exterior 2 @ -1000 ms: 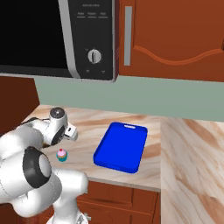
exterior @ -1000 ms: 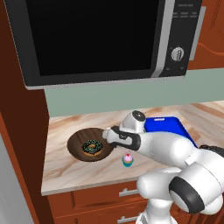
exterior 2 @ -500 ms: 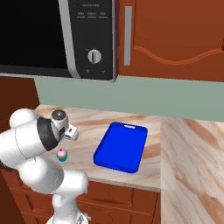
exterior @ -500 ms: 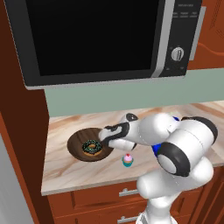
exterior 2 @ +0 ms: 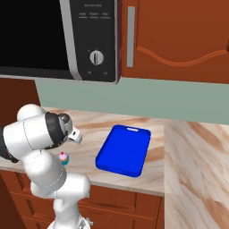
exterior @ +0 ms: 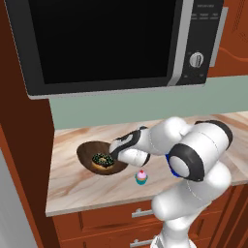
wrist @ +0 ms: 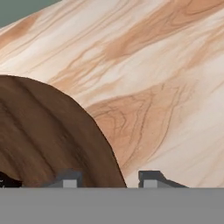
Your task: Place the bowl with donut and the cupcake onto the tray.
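Observation:
The dark-brown wooden bowl point(exterior: 88, 154) sits at the left of the counter with the donut point(exterior: 102, 160) inside it. My gripper point(exterior: 113, 157) is down at the bowl's right rim, beside the donut. In the hand view the gripper point(wrist: 109, 179) straddles the rim of the bowl point(wrist: 52, 131). One fingertip is over the inside, and the other fingertip point(wrist: 151, 177) is outside with a strip of counter showing between it and the rim. The cupcake point(exterior: 141, 177) point(exterior 2: 64, 157) stands just right of the bowl near the front edge. The blue tray point(exterior 2: 125, 150) lies flat further right.
A microwave point(exterior: 106, 43) hangs low above the counter point(exterior: 72, 186). A wooden cabinet side point(exterior: 24, 160) walls off the left end. Marbled counter runs on to the right past the tray, and the counter's front edge is close to the cupcake.
The hand has sunk a little lower and further left onto the bowl's right rim, the elbow has swung forward, and the jaws are still wide open around the rim. The bowl has tipped; cupcake and tray stay put.

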